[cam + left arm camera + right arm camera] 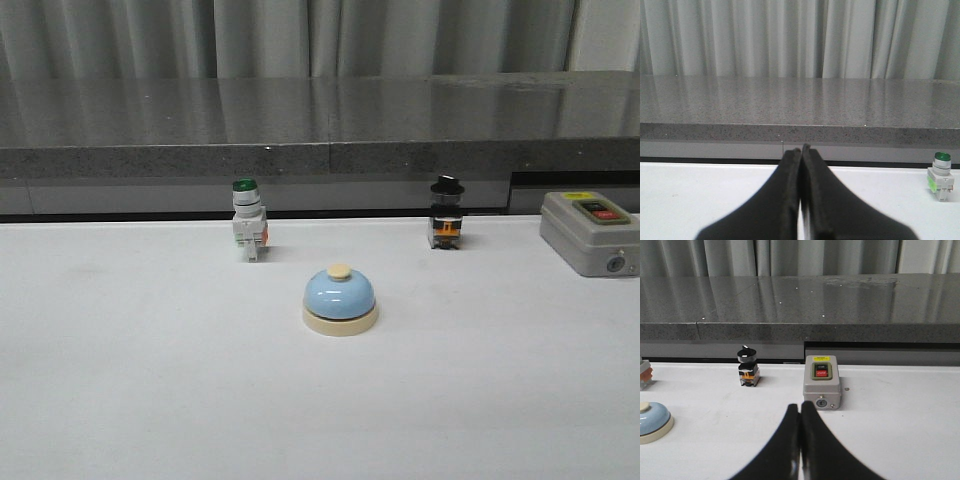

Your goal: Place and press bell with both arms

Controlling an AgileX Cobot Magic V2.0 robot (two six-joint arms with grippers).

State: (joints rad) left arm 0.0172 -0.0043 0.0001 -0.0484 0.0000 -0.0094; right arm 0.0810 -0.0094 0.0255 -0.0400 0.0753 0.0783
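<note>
The bell (340, 298), a light-blue dome on a cream base with a cream button, stands upright near the middle of the white table; the right wrist view catches its edge (652, 421). Neither arm shows in the front view. My left gripper (801, 148) is shut with nothing between its black fingers, well above the table, and the bell is out of its view. My right gripper (800, 406) is shut and empty too, set back from the bell and to its right.
A green-capped white switch (248, 218) (941, 175) stands behind the bell to the left, a black-capped switch (446, 212) (748, 366) behind to the right. A grey button box (590, 232) (821, 381) sits at the right. A dark stone ledge (320, 120) runs along the table's back.
</note>
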